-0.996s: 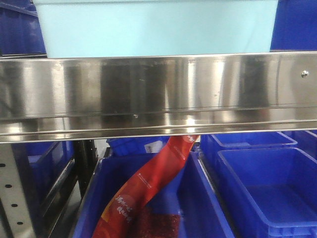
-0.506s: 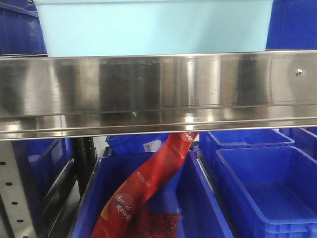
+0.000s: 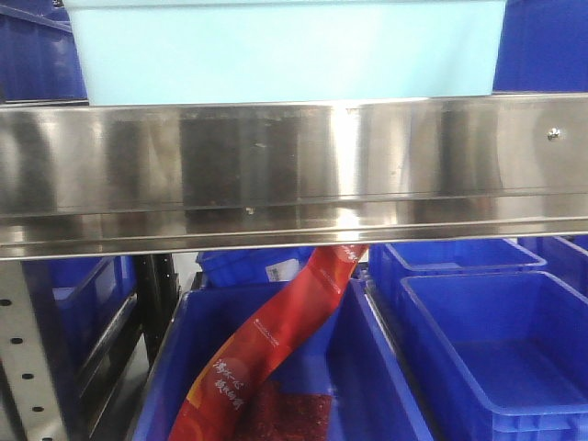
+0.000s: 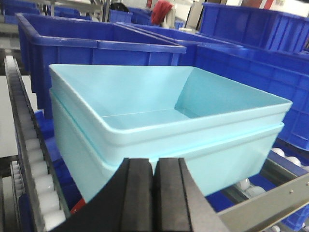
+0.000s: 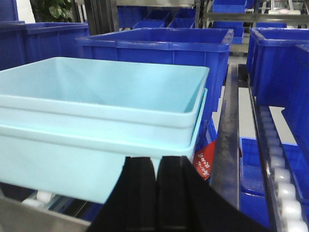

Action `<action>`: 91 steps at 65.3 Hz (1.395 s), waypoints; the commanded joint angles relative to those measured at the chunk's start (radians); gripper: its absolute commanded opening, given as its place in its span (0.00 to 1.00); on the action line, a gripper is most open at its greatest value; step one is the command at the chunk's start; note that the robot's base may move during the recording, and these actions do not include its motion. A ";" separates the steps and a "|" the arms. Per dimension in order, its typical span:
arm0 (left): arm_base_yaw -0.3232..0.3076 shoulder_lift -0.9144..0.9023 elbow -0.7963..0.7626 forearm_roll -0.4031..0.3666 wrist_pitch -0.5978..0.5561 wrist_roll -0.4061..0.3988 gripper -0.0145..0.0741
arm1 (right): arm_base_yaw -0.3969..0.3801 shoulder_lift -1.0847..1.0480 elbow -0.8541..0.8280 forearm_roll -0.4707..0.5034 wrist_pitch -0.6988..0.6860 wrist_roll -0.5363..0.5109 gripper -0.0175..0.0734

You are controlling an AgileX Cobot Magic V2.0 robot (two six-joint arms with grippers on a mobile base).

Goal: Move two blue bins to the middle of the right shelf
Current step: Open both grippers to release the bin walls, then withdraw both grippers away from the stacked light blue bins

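Two pale blue bins sit nested one inside the other, the upper bin [image 4: 145, 96] in the lower bin [image 4: 231, 154], on a roller rack level. In the front view their wall [image 3: 285, 50] rises just behind the shiny steel front rail of the shelf [image 3: 294, 161]. My left gripper [image 4: 154, 162] is shut, pads pressed together with nothing between them, right in front of the stack's near corner. My right gripper [image 5: 157, 158] is shut too, its tips just under the rim of the nested bins [image 5: 96, 96] at their near right corner.
Dark blue bins [image 4: 96, 43] stand behind and beside the stack. Below the rail, a dark blue bin [image 3: 386, 404] holds a long red bag [image 3: 276, 349], with another blue bin [image 3: 496, 349] to its right. Roller tracks [image 4: 34, 159] [image 5: 285, 193] flank the stack. A perforated upright [image 3: 23, 349] stands at lower left.
The rail and the pale blue bins have shifted slightly left in the front view over the last two seconds. Between half a second ago and now almost nothing moves.
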 commanded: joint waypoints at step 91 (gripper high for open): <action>-0.007 -0.148 0.031 0.006 -0.006 0.001 0.04 | -0.358 -0.631 0.603 0.166 -0.124 -0.257 0.01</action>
